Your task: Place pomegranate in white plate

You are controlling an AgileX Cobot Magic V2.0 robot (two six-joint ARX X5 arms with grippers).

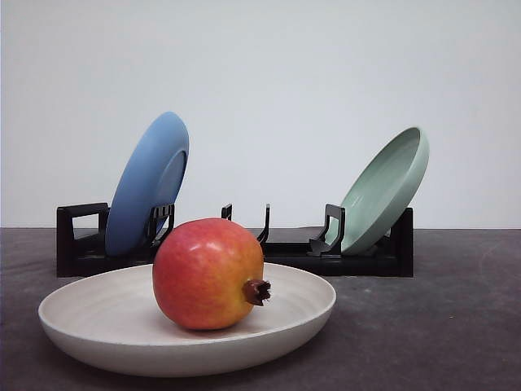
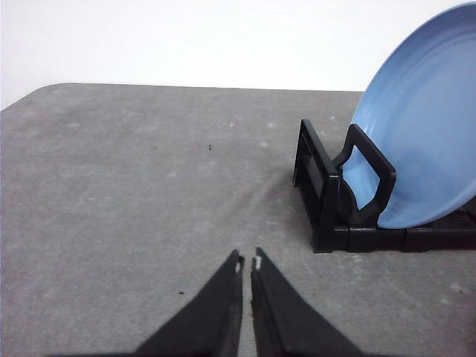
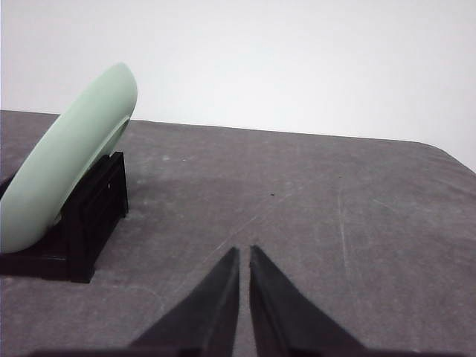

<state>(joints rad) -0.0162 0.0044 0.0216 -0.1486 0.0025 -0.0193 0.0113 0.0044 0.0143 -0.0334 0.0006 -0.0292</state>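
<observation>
Both pincers are clenched on nothing: the left pincer (image 2: pixel 248 262) has its black fingertips nearly meeting above bare grey desk (image 2: pixel 134 193), and the right pincer (image 3: pixel 245 251) is drawn together the same way over its own stretch of desk.

From the front camera, the pomegranate (image 1: pixel 208 274) sits inside the white plate (image 1: pixel 98 322), resting on the plate's floor, slightly toward 3 o'clock of its centre. Its skin is red with a yellow-orange blush low on the side, and its dark brown crown stub points toward 3 o'clock. The plate lies flat on the desk, nearest the camera.

Toward 12 o'clock of the plate stands a black dish rack (image 1: pixel 81 244). A blue plate (image 1: pixel 151 179) leans on edge in the rack's 9 o'clock end, and a pale green plate (image 1: pixel 387 187) leans on edge at its 3 o'clock end; the slots between them hold nothing that I can make out.

In the left wrist camera the blue plate and rack end lie at about 2 o'clock from the fingertips; in the right wrist camera the green plate lies at about 10 o'clock, well apart from the pincer.
</observation>
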